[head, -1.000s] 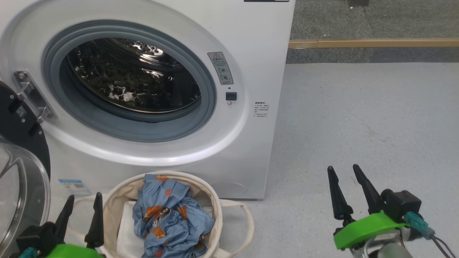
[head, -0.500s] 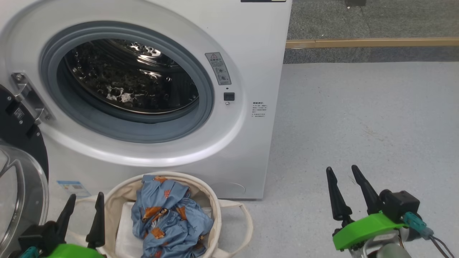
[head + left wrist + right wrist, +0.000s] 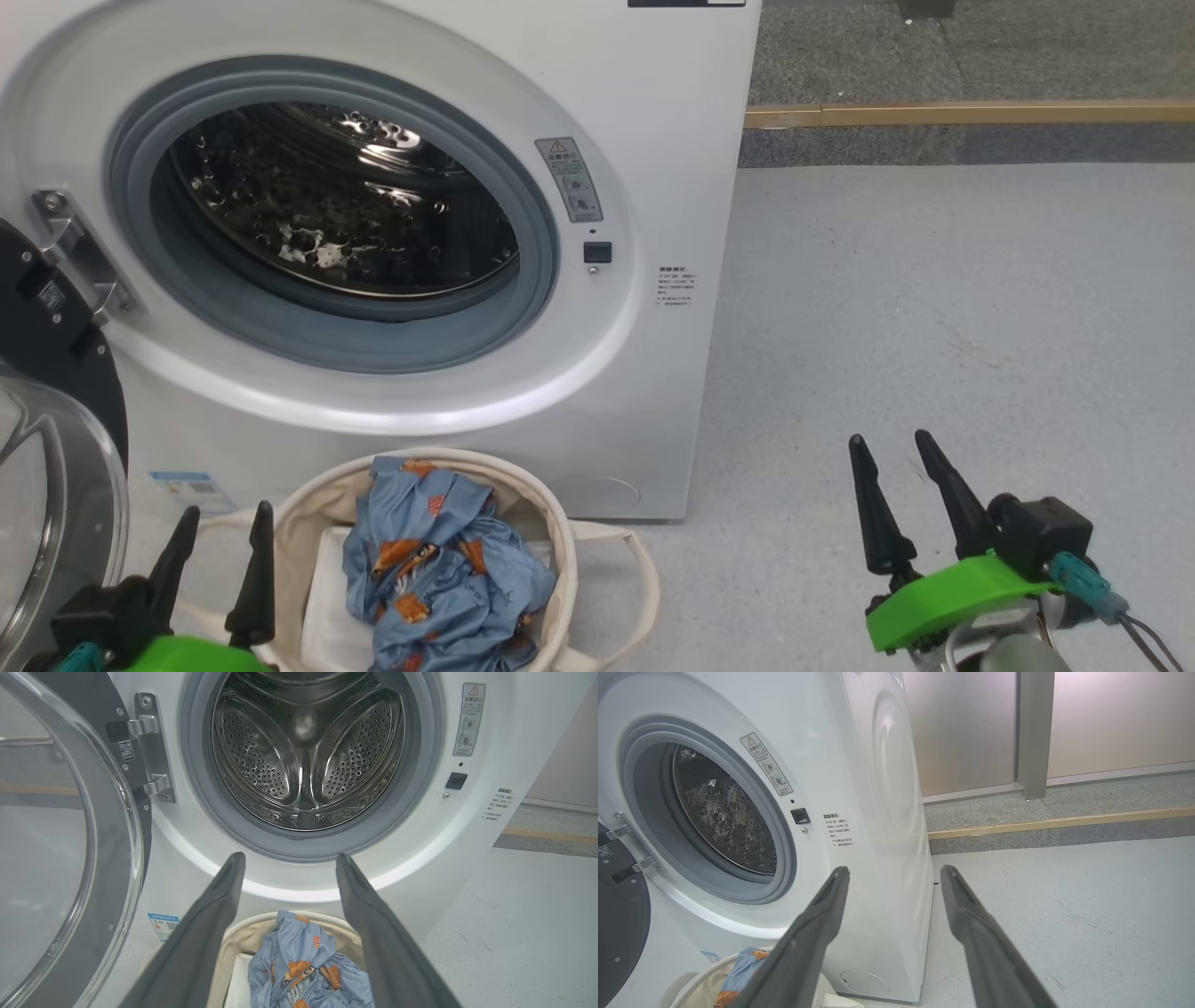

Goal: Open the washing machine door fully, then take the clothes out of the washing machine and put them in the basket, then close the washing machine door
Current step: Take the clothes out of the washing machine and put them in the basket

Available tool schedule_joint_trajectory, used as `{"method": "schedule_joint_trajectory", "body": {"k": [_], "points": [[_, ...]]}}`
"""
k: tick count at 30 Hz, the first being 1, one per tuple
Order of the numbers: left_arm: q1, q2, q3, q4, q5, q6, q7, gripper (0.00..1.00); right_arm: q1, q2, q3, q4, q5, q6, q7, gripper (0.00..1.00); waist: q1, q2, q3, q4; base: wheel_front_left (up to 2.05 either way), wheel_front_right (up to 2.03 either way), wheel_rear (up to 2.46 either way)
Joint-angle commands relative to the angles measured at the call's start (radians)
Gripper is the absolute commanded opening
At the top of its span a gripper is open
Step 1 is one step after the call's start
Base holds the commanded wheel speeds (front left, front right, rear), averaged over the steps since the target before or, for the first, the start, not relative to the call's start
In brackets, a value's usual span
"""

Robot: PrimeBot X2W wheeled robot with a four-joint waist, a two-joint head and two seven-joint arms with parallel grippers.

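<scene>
The white washing machine stands with its porthole uncovered and its steel drum showing no clothes inside. Its door hangs swung out at the far left, black rim and glass bowl toward me. The blue printed clothes lie bunched in the cream basket in front of the machine, on top of a white sheet. My left gripper is open, just left of the basket, holding nothing. My right gripper is open over bare floor to the right of the machine.
Grey floor stretches to the right of the machine. A wooden strip runs along a low grey step behind it. The door hinge juts out at the porthole's left side.
The head view has shifted very slightly. Both grippers and the clothes stay where they were.
</scene>
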Motion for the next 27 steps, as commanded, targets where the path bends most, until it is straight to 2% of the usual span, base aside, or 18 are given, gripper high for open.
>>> {"method": "schedule_joint_trajectory", "body": {"k": [1,7,18,27], "points": [[-0.034,0.034,0.036,-0.029,0.005,0.009,-0.008,1.00,-0.027,-0.002,0.024,-0.029,-0.004,0.001,-0.012,1.00,0.0000,-0.0001,0.000,0.000,-1.06,0.88,0.18],[-0.036,0.036,0.038,-0.024,0.003,0.020,-0.011,1.00,-0.028,-0.003,0.026,-0.025,-0.005,0.001,-0.012,1.00,0.0000,-0.0001,0.001,0.000,-1.54,1.36,0.18],[-0.045,0.042,0.029,-0.019,-0.002,0.023,-0.011,1.00,-0.029,-0.002,0.025,-0.024,-0.003,0.001,-0.012,1.00,0.0000,-0.0001,0.007,0.003,-2.18,1.79,0.39],[-0.049,0.044,0.016,-0.011,0.006,0.032,-0.014,1.00,-0.029,-0.001,0.025,-0.023,-0.003,0.001,-0.012,1.00,0.0000,-0.0001,0.009,0.002,-1.04,1.01,0.02]]}}
